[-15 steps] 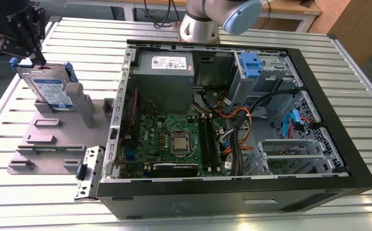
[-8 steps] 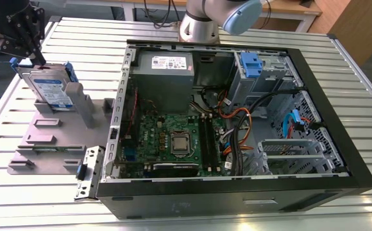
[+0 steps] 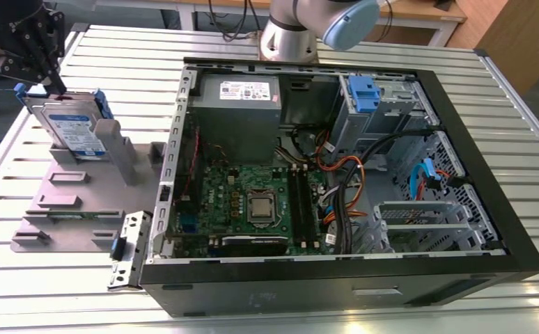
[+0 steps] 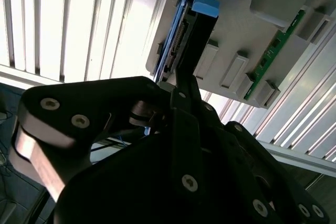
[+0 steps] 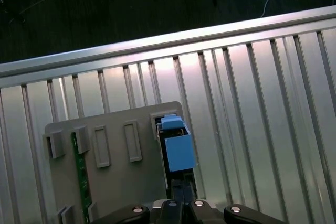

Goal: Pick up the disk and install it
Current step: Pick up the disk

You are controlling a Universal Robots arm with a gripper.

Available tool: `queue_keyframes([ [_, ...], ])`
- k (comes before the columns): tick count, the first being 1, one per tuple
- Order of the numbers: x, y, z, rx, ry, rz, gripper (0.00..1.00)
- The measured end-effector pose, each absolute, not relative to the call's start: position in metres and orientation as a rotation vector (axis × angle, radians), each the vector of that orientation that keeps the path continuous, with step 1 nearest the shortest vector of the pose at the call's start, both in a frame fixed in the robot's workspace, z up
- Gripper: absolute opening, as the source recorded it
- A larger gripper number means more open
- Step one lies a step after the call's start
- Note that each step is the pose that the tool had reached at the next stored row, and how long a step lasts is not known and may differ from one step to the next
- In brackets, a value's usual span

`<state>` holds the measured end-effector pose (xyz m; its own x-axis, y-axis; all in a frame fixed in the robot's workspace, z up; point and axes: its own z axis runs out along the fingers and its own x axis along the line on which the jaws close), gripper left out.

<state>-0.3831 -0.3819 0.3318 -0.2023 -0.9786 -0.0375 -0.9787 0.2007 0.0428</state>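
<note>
Pickup step: the end effector (image 3: 58, 88), closed but whether on anything impossible to tell, meets the top of the disk (image 3: 72, 129) standing in the grey holder (image 3: 69, 212) at the counter's (image 3: 139, 56) far left, so freeing it calls for a straight upward draw.

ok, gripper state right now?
Gripper: at the top edge of the disk, which stands in the grey fixture; closed, but whether on it cannot be told.
</note>
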Motion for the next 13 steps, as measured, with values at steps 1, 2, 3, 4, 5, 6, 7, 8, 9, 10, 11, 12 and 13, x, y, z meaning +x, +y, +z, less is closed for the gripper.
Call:
queue_keyframes([
  [1,-0.3831,-0.3819,0.3318,-1.983,2.433,0.089,0.17],
  [2,-0.3831,-0.3819,0.3318,-1.983,2.433,0.089,0.23],
  [3,-0.3831,-0.3819,0.3318,-1.983,2.433,0.089,0.23],
  [4,-0.3831,-0.3819,0.3318,-1.983,2.433,0.089,0.29],
  [5,-0.3831,-0.3819,0.3318,-1.983,2.433,0.089,0.35],
  [6,-0.3832,-0.3819,0.3318,-1.983,2.433,0.089,0.35],
  [7,-0.3832,-0.3819,0.3318,-1.983,2.433,0.089,0.41],
  [8,-0.3832,-0.3819,0.3318,-1.983,2.432,0.089,0.41],
  [9,-0.3832,-0.3819,0.3317,-1.983,2.433,0.089,0.47],
  [10,-0.3832,-0.3819,0.3318,-1.983,2.433,0.089,0.47],
  [11,-0.3832,-0.3819,0.3317,-1.985,2.431,0.089,0.47],
  [12,-0.3832,-0.3819,0.3315,-1.994,2.424,0.089,0.47],
  [13,-0.3832,-0.3819,0.3313,-2.01,2.411,0.089,0.47],
])
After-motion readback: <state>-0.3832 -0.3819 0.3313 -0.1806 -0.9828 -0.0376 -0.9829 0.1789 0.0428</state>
